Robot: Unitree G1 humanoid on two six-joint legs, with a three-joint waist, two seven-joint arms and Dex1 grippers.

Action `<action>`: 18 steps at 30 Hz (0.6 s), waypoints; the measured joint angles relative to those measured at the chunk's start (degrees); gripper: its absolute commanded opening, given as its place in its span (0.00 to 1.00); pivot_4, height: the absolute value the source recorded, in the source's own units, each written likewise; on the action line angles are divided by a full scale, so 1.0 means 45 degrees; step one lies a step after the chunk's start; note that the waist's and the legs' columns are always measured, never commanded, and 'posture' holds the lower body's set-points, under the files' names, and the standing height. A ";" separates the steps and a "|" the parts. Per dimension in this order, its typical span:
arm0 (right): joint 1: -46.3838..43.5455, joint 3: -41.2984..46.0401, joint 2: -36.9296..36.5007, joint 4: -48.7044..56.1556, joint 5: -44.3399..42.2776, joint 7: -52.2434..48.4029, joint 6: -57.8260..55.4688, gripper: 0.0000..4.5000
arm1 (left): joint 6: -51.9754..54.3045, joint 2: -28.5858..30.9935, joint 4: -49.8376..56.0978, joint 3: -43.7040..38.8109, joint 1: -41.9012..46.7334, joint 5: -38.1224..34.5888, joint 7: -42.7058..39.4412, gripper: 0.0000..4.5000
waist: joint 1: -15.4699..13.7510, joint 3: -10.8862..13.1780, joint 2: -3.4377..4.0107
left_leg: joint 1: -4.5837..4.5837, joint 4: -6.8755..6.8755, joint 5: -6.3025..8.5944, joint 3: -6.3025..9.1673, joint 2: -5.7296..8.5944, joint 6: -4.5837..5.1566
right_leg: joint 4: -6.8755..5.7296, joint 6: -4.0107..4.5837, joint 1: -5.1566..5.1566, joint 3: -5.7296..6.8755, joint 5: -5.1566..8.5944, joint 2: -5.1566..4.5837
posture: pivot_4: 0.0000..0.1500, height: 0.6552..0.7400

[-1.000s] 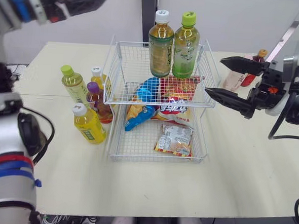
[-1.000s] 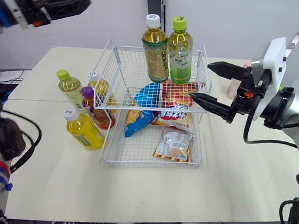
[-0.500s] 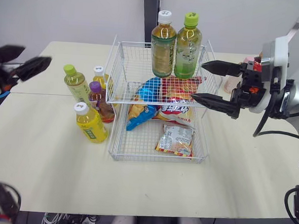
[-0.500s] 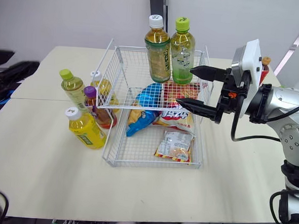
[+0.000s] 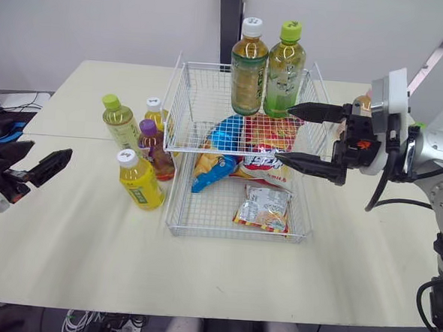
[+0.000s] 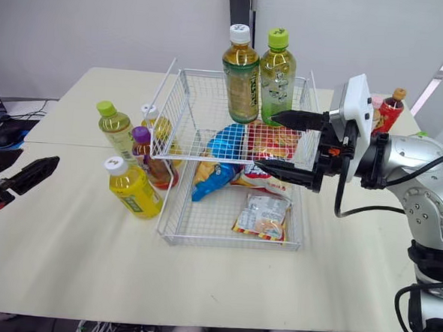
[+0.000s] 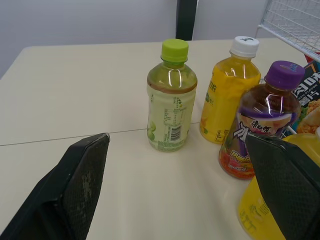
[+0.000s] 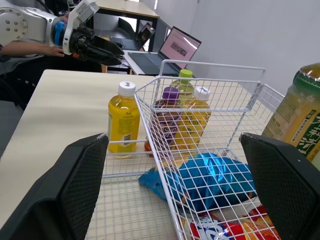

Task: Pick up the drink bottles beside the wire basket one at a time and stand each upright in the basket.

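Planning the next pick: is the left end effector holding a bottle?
No, the left end effector is open and empty.

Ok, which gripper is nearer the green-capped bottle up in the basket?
Right. The right gripper hangs open beside that bottle; the left gripper is out at the left edge of the table.

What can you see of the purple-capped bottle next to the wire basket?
The clear plastic bottle with a purple cap holds dark reddish-brown drink and wears a purple, white and orange label. It stands upright on the cream table, left of the white wire basket, between a nearer yellow bottle and a farther yellow bottle; contact unclear.
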State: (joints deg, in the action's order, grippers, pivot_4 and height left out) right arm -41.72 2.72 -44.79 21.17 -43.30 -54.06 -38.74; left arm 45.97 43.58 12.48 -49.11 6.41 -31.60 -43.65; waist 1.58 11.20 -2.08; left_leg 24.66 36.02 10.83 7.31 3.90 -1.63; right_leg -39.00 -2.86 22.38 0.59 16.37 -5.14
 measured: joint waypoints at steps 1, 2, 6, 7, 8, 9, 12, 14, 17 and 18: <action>0.0000 -0.0002 0.0000 0.0003 0.0005 0.0001 -0.0010 1.00 | 0.0006 -0.0010 0.0019 0.0070 0.0106 -0.0052 0.0193 1.00 | 0.0001 0.0000 0.0000 | 0.0000 -0.0001 0.0000 0.0000 -0.0001 0.0000 | 0.0000 0.0000 0.0000 0.0001 0.0000 0.0002 | 1.00 1.00; 0.0000 -0.0005 -0.0002 0.0005 0.0009 0.0002 -0.0031 1.00 | 0.0025 -0.0010 0.0019 0.0252 0.0315 -0.0146 0.0408 1.00 | -0.0002 0.0000 0.0000 | -0.0001 0.0000 0.0000 0.0000 -0.0001 0.0000 | -0.0001 0.0001 -0.0001 0.0002 0.0000 0.0003 | 1.00 1.00; -0.0007 -0.0141 0.0050 0.0116 0.0006 0.0008 -0.0135 1.00 | 0.0087 0.0008 -0.0252 0.1525 0.1729 -0.0427 0.1139 1.00 | -0.0017 -0.0001 -0.0002 | -0.0004 0.0002 0.0000 -0.0004 0.0004 -0.0001 | -0.0001 -0.0003 -0.0007 0.0002 -0.0003 0.0018 | 1.00 1.00; 0.0001 -0.0143 0.0048 0.0138 0.0008 0.0014 -0.0150 1.00 | 0.0049 0.0021 -0.0554 0.1888 0.2104 -0.0398 0.1293 1.00 | -0.0007 -0.0001 -0.0001 | -0.0006 0.0000 0.0000 -0.0007 0.0005 -0.0001 | -0.0002 -0.0003 -0.0007 0.0000 -0.0003 0.0019 | 1.00 1.00; 0.0002 -0.0154 0.0061 0.0161 0.0007 0.0035 -0.0162 1.00 | -0.0002 0.0030 -0.0802 0.2183 0.2422 -0.0367 0.1413 1.00 | -0.0006 -0.0001 -0.0001 | -0.0005 -0.0001 0.0000 -0.0005 0.0003 -0.0001 | -0.0002 -0.0002 -0.0005 0.0003 -0.0003 0.0027 | 1.00 1.00; 0.0002 -0.0155 0.0062 0.0175 0.0007 0.0043 -0.0169 1.00 | -0.0033 0.0033 -0.0938 0.2326 0.2566 -0.0322 0.1483 1.00 | -0.0004 -0.0001 -0.0002 | -0.0005 -0.0003 0.0000 -0.0003 0.0001 0.0000 | -0.0002 -0.0002 -0.0005 0.0004 -0.0003 0.0029 | 1.00 1.00; 0.0069 -0.0143 0.0071 0.0305 0.0007 0.0138 -0.0188 1.00 | -0.0555 0.0074 -0.2267 0.3444 0.3991 0.0203 0.1920 1.00 | 0.0012 -0.0001 -0.0002 | -0.0006 -0.0004 -0.0001 -0.0004 0.0001 -0.0001 | -0.0006 -0.0003 -0.0005 0.0004 -0.0004 0.0049 | 1.00 1.00; 0.0168 -0.0145 0.0076 0.0391 0.0005 0.0211 -0.0219 1.00 | -0.0955 0.0073 -0.3008 0.3922 0.4754 0.0500 0.2135 1.00 | 0.0036 -0.0001 -0.0002 | -0.0006 -0.0004 -0.0001 -0.0011 0.0003 -0.0001 | -0.0006 -0.0004 -0.0002 0.0001 -0.0004 0.0050 | 1.00 1.00; 0.0238 -0.0128 0.0097 0.0587 0.0000 0.0402 -0.0283 1.00 | -0.1817 0.0073 -0.4679 0.4678 0.6055 0.1213 0.2611 1.00 | 0.0046 -0.0001 -0.0002 | -0.0007 -0.0004 -0.0001 -0.0010 0.0005 -0.0001 | -0.0009 -0.0005 -0.0001 0.0006 -0.0005 0.0052 | 1.00 1.00; 0.0248 -0.0135 0.0116 0.0650 -0.0008 0.0427 -0.0317 1.00 | -0.2105 0.0073 -0.5268 0.4914 0.6464 0.1462 0.2722 1.00 | 0.0047 -0.0001 -0.0002 | -0.0007 -0.0003 -0.0001 -0.0010 0.0006 -0.0001 | -0.0009 -0.0007 0.0000 0.0004 -0.0006 0.0053 | 1.00 1.00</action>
State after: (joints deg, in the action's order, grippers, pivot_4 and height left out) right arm -40.60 2.11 -44.27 24.09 -43.34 -52.13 -40.17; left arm 36.50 43.91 -11.22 -27.00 35.50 -25.02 -31.40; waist 1.79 11.19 -2.09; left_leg 24.63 36.01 10.82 7.27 3.92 -1.64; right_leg -39.04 -2.89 22.38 0.61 16.35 -4.90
